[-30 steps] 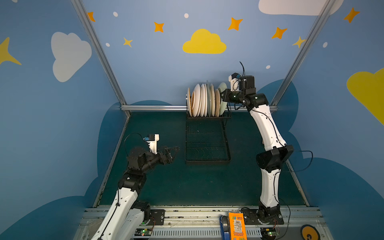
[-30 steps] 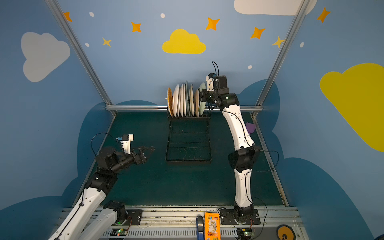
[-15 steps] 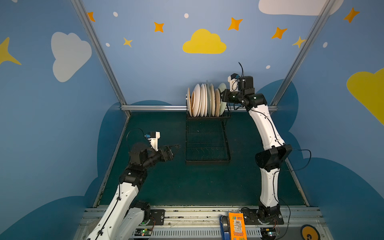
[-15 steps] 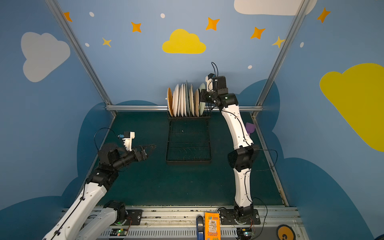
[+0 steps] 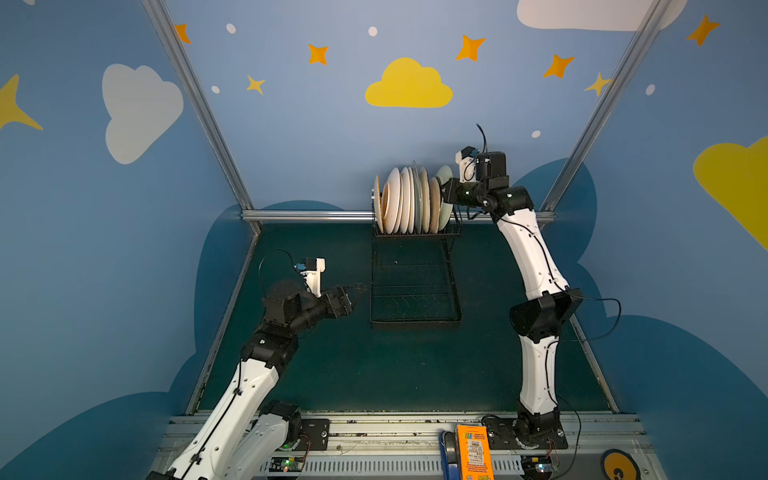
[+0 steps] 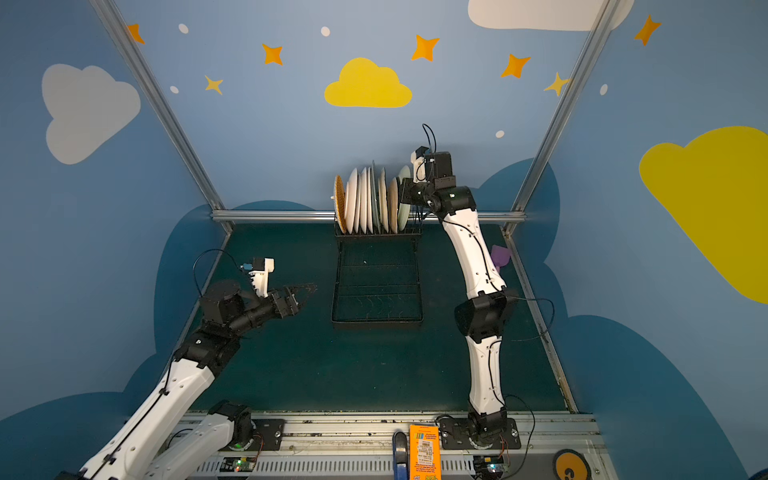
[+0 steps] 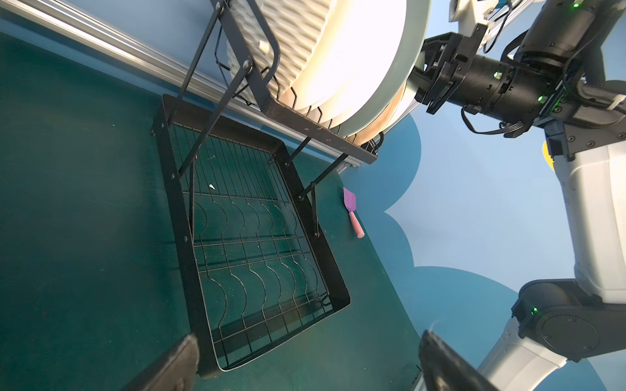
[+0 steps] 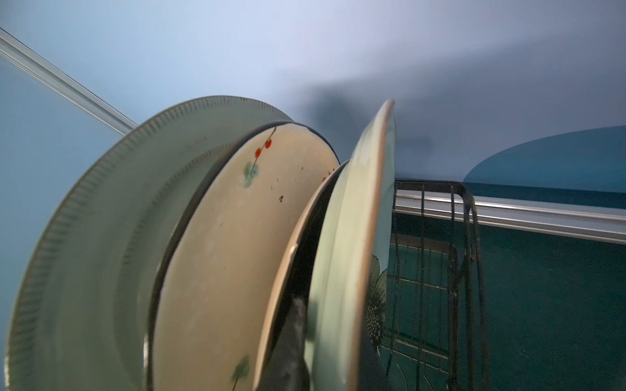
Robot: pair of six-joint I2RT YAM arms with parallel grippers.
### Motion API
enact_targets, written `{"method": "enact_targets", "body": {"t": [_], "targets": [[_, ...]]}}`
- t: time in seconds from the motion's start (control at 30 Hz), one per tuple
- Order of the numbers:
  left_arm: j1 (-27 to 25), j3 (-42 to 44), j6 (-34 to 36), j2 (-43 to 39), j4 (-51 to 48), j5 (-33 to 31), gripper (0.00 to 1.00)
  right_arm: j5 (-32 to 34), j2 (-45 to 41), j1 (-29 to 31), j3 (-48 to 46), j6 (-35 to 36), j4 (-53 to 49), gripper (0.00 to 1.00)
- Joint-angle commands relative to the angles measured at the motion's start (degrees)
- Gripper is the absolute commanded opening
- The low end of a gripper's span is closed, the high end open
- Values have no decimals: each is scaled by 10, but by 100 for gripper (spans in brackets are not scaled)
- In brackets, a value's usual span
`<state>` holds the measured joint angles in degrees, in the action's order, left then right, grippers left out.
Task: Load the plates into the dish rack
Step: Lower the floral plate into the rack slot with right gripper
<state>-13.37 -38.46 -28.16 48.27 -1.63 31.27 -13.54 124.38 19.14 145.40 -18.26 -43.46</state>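
Left gripper (image 5: 356, 288): jaws stand wide apart, nothing between them. It is held above the green mat (image 5: 332, 365), just left of the dish rack (image 5: 415, 322) and pointing toward its flat tray. In both top views, no loose plate is seen on the mat or in the tray.

Row of plates (image 5: 405, 203): all are stood on edge in the raised slotted section at the far end of the rack, faces turned left and right, packed close. The row runs left to right.

Last plate (image 8: 352, 237): pale mint with a black flower outline, placed at the right end of the row. It appears to lean a little away from its neighbour at the top. Its lower edge is hidden, so seating in a slot cannot be confirmed.

Right gripper (image 5: 447, 194): clamped on the rim of the last plate, one finger (image 8: 294, 342) on each face, reached in from the right side.

Judgement: the right arm is much the nearer. The slot lies straight below the held plate, so lowering along the plate's own plane is called for, then release and withdrawal to the right.

A purple spatula (image 6: 500, 255) is noted on the mat, right of the rack.
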Motion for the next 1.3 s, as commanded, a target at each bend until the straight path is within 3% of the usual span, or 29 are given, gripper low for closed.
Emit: {"method": "enact_targets", "body": {"t": [0.0, 0.7, 1.27], "targets": [[-5, -15, 0, -4, -1, -13, 100, -8, 20, -5, 6, 23, 6, 9], [-5, 8, 2, -35, 0, -24, 100, -44, -4, -16, 14, -1, 14, 30], [-4, 32, 5, -69, -1, -36, 100, -58, -37, -24, 14, -26, 18, 40]]}}
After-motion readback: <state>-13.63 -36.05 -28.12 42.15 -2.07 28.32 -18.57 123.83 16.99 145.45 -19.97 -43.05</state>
